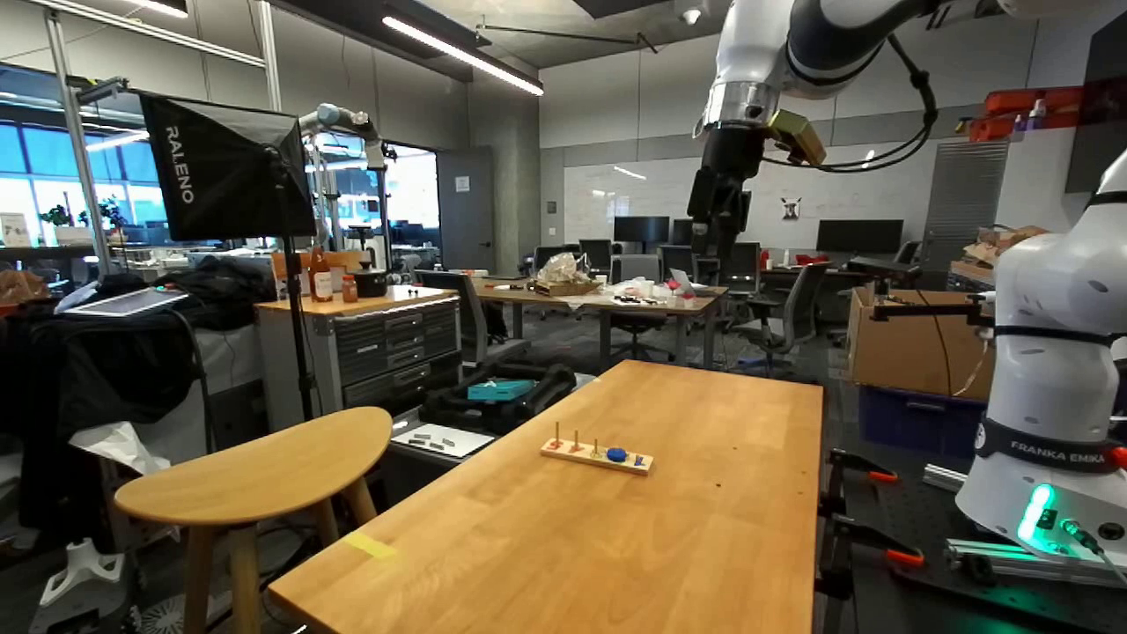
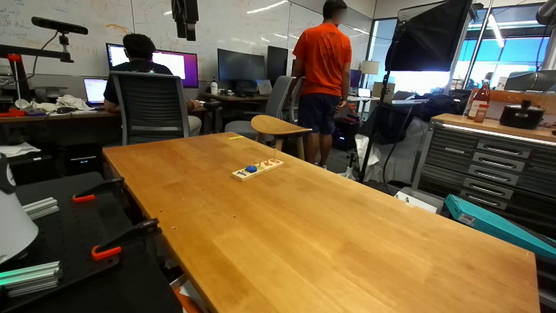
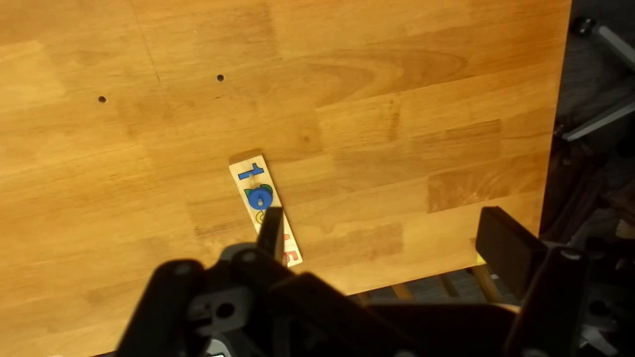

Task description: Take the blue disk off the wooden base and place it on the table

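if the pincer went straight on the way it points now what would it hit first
The open pincer would likely meet the table first, beside the wooden base; depth is unclear, so it might clip that instead.

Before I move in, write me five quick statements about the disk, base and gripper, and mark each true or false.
1. A peg of the wooden base pokes up through the blue disk. True.
2. The blue disk covers the red 5. False: it partly covers the green 2.
3. The gripper hangs above the table. True.
4. The gripper is closed on the blue disk. False: it is open and apart from it.
5. The wooden base rests on the table. True.
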